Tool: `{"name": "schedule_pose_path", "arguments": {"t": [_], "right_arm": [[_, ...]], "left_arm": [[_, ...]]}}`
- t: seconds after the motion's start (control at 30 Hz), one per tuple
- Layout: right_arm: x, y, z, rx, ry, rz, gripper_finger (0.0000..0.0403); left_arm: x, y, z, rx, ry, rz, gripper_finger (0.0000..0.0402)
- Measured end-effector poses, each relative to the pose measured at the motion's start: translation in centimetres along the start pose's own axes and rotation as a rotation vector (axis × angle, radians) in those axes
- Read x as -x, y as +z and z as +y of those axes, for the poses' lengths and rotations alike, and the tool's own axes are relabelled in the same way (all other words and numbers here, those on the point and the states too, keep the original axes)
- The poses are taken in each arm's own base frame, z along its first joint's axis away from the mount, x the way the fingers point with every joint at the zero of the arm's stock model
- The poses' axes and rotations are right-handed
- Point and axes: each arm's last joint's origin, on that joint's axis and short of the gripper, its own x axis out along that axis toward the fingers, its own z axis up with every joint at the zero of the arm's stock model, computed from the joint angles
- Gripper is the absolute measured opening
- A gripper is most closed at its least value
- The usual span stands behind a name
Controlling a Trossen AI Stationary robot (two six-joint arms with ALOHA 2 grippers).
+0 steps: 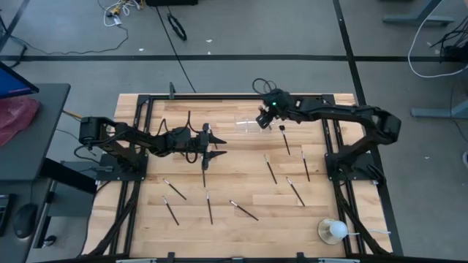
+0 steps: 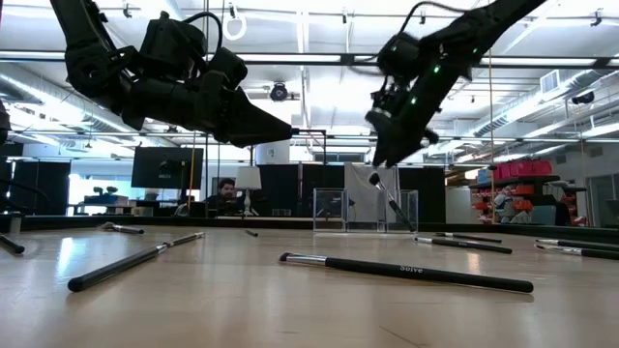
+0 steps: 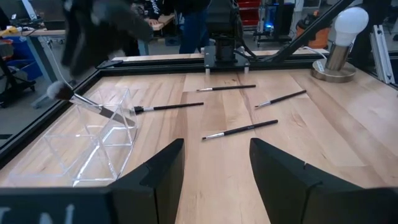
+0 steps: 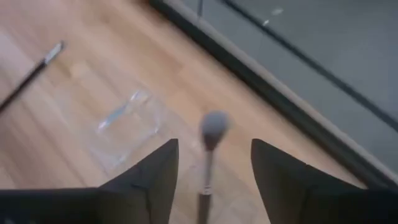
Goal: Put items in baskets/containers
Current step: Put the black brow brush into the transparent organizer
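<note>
The clear organizer [image 1: 248, 124] [image 3: 93, 149] [image 2: 366, 208] stands near the table's far edge. My right gripper [image 1: 263, 118] [image 2: 379, 145] [image 4: 211, 180] hovers over its right side, open. Below it one brush [image 2: 392, 205] [image 1: 285, 140] [image 3: 168, 107] slants, its tuft [image 4: 214, 127] raised between the fingers without touching them and its handle end low toward the table. The brush crosses the organizer's corner; I cannot tell whether it rests there. My left gripper [image 1: 219, 146] [image 3: 214, 180] [image 2: 276, 130] hangs open above the table's middle left. Several brushes [image 1: 296, 191] lie flat on the wood.
Loose brushes lie at the right [image 1: 270, 168] [image 1: 306, 168], near the middle [image 1: 243, 210] [image 1: 209, 207] and at the left [image 1: 174, 190] [image 1: 170, 210]. A white ball on a metal base [image 1: 333, 230] [image 3: 348, 25] stands at the near right corner. A black frame [image 1: 333, 146] borders the table.
</note>
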Motion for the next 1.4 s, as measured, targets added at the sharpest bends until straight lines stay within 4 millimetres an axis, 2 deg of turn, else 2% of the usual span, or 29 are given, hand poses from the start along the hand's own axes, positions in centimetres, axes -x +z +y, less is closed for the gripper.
{"name": "schedule_pose_path", "arguments": {"t": [0.13, 0.23, 0.4, 0.57, 0.73, 0.87, 1.0, 1.2, 1.4], "right_arm": [[3.2, 0.4, -0.5, -0.009, -0.028, -0.058, 0.0208], [5.8, 0.0, -0.3, -0.01, -0.031, -0.062, 0.02], [9.2, -2.3, 0.4, -0.033, -0.051, 0.039, 0.0181], [10.5, -4.9, 1.7, -0.079, -0.084, 0.184, 0.0162], [9.4, -8.9, 3.2, -0.112, -0.094, 0.254, 0.0148], [6.9, -13.1, 3.3, -0.208, -0.099, 0.258, 0.0149], [4.5, -16.0, 2.8, -0.288, -0.081, 0.179, 0.0175], [2.3, -18.2, 1.4, -0.371, -0.114, -0.041, 0.0211], [1.1, -19.0, 0.6, -0.338, -0.09, -0.131, 0.0198]], "left_arm": [[0.0, 0.0, 0.0, 0.0, 0.0, 0.0, 0.0188], [0.0, 0.0, 0.0, 0.0, 0.0, 0.0, 0.0188], [0.0, 0.0, 0.0, -0.001, 0.0, 0.0, 0.0188], [0.0, 0.0, 0.0, -0.001, 0.0, 0.0, 0.0188], [0.0, 0.0, 0.0, -0.001, 0.0, 0.0, 0.0188], [0.0, 0.0, 0.0, -0.002, 0.0, 0.001, 0.0188], [0.0, 0.0, 0.0, -0.019, 0.0, 0.0, 0.0188], [0.0, 0.0, 0.0, -0.02, 0.0, 0.0, 0.0188], [0.0, 0.0, 0.0, -0.02, 0.0, -0.001, 0.0188]]}}
